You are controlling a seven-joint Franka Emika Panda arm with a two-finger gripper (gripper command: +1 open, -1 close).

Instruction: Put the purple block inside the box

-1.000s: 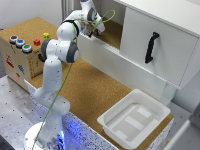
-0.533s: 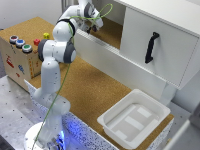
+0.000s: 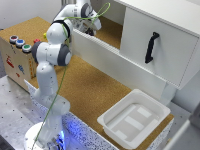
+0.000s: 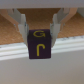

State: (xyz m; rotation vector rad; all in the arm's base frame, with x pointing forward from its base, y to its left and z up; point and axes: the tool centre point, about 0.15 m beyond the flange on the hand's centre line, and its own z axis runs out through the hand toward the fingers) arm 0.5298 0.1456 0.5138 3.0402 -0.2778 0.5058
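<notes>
The purple block [image 4: 40, 44], with yellow letters on its faces, sits between my fingers [image 4: 22, 29] in the wrist view. My gripper [image 4: 40, 37] is shut on it and holds it above a white ledge. In the exterior view my gripper [image 3: 93, 24] is high at the back, over the white wall beside the cabinet. The block shows there as a dark patch between my fingers. An open white box [image 3: 134, 118], empty, stands on the cork floor at the exterior view's lower right, far from the gripper.
A white cabinet [image 3: 165, 35] with a black handle [image 3: 150, 47] fills the exterior view's upper right. A long white wall [image 3: 117, 62] runs below it. A wooden box [image 3: 15, 55] with coloured buttons stands at the left. My arm's base [image 3: 47, 135] is at the lower left.
The gripper has shifted slightly near the cabinet's upper-left corner, still holding the block. Nothing else has moved.
</notes>
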